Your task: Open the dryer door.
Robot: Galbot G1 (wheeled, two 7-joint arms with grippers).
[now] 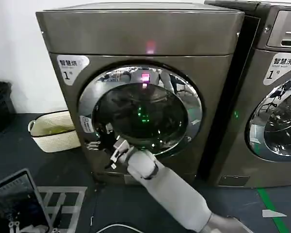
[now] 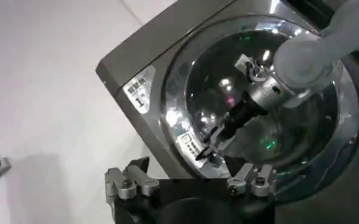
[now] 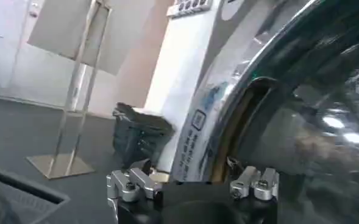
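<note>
Right now the right gripper sits at the lower left rim of the dryer door, centre frame; whether its fingers hold the edge, I cannot tell. A dark gap seems to show beside the rim, so opening has perhaps barely begun. The round door faces forward on the dryer.

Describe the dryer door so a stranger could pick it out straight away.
Find the dryer, the bronze-grey box left of a similar machine and right of a basket. Its door is the big round porthole on the front: a chrome ring around dark glass. Unlike the neighbour's door, it has the right gripper at its lower left edge.
</note>
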